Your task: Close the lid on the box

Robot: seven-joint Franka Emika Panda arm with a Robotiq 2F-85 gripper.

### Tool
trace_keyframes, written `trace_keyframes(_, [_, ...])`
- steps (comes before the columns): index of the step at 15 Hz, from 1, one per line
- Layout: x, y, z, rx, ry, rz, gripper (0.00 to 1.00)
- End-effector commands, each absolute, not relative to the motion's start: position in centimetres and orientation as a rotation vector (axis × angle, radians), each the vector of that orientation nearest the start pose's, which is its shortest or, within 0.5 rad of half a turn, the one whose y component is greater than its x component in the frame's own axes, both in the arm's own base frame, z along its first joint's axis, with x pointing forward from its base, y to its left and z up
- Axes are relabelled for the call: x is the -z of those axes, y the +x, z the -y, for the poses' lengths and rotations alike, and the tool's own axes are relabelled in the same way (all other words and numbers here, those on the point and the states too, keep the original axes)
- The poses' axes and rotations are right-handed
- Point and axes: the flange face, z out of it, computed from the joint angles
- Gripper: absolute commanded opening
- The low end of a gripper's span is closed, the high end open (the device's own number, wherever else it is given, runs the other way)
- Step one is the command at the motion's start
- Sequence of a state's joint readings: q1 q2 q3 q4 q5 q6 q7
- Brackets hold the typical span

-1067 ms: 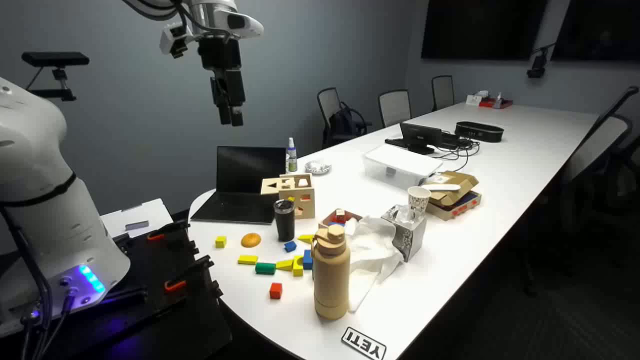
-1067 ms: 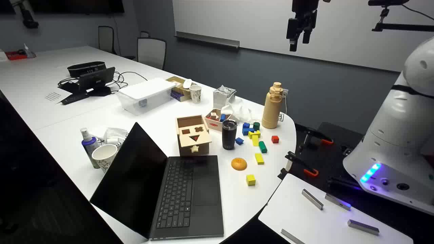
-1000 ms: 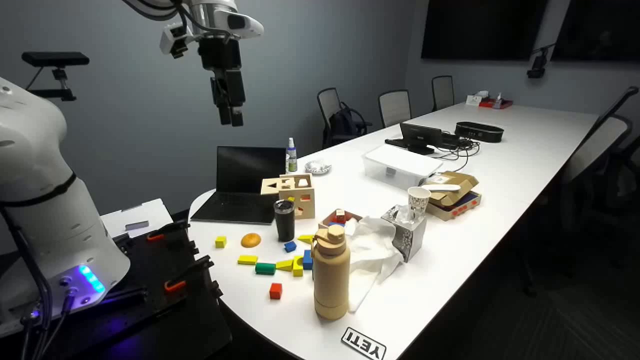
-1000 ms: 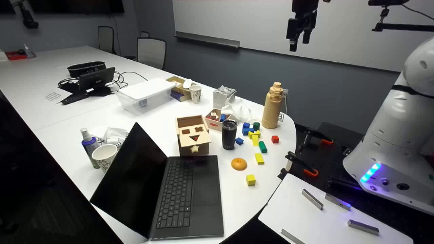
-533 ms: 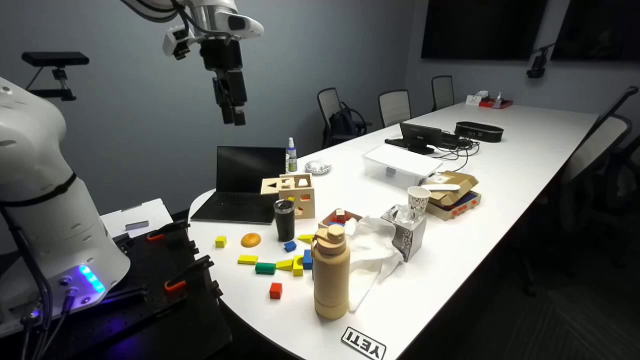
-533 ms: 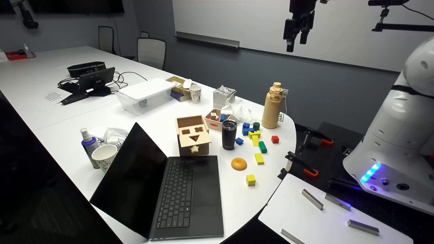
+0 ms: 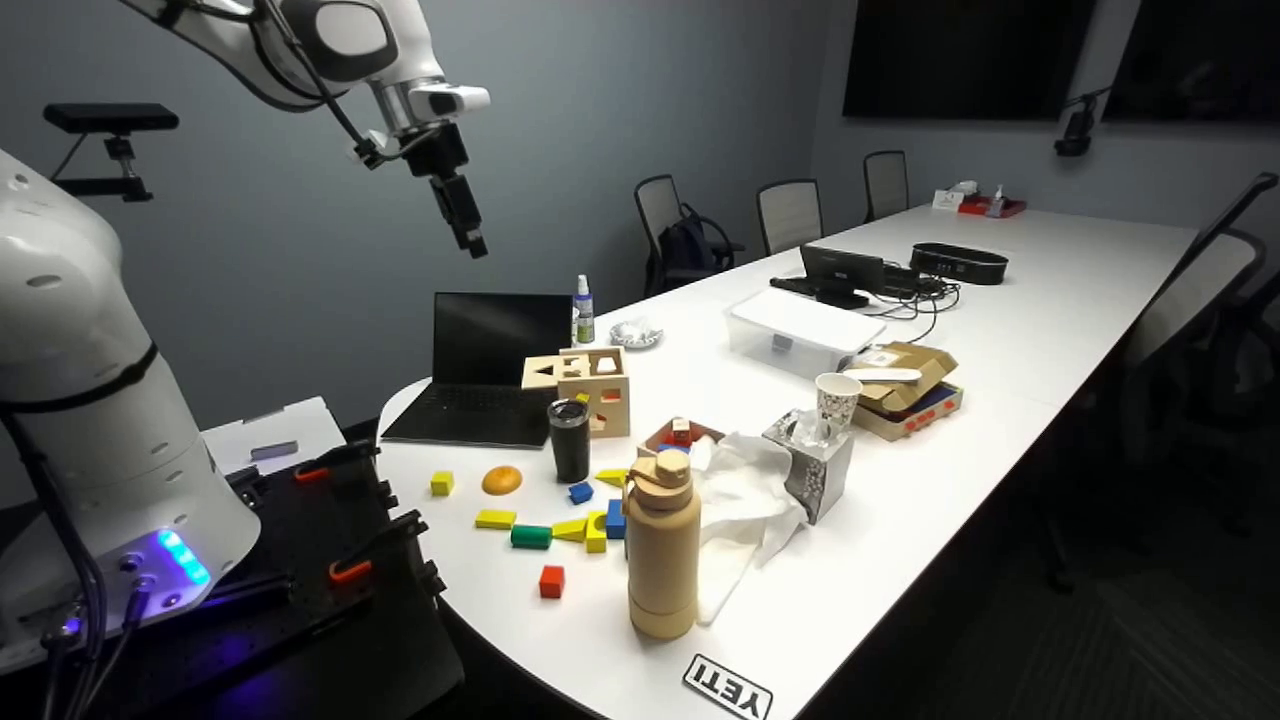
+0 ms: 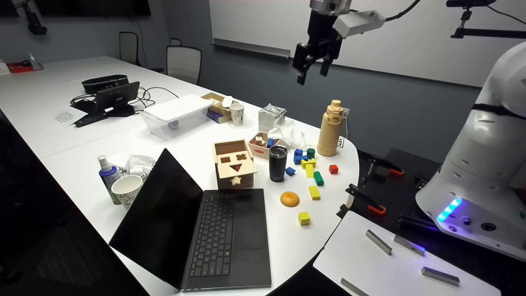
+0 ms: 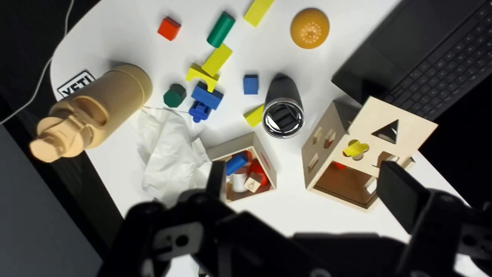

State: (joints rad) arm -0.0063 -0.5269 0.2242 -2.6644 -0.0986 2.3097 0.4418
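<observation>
In an exterior view the hand (image 7: 473, 243) is seen edge-on; in the wrist view its fingers (image 9: 400, 195) are shown spread. Beside the black laptop (image 9: 407, 54), the wooden box (image 9: 324, 153) is partly covered by its flat, shape-pierced lid (image 9: 373, 144).

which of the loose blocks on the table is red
The small red cube near the tan water bottle, standing apart; the other loose blocks are yellow, blue or green.

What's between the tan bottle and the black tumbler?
Not bare. The wrist view shows loose pieces there: a green block, a yellow arch, a long blue block and a small blue block, among others.
</observation>
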Motion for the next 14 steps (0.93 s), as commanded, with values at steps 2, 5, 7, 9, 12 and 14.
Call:
trace_keyframes(2, [-36.4,39.9,-15.5,0.423,-3.184,-0.389,1.0])
trace_keyframes(5, [-32.3,40.4,-19.1,0.446,-3.157,-0.422,1.0])
trace_keyframes(7, [-29.5,40.7,-20.5,0.426,-3.16,-0.44,1.0])
trace_keyframes(9, [-26.7,41.0,-21.5,0.371,-3.171,-0.458,1.0])
trace_keyframes(12, [-23.0,41.5,-23.3,0.28,-3.188,-0.47,1.0])
trace_keyframes(14, [-20.9,41.8,-24.6,0.23,-3.184,-0.467,1.0])
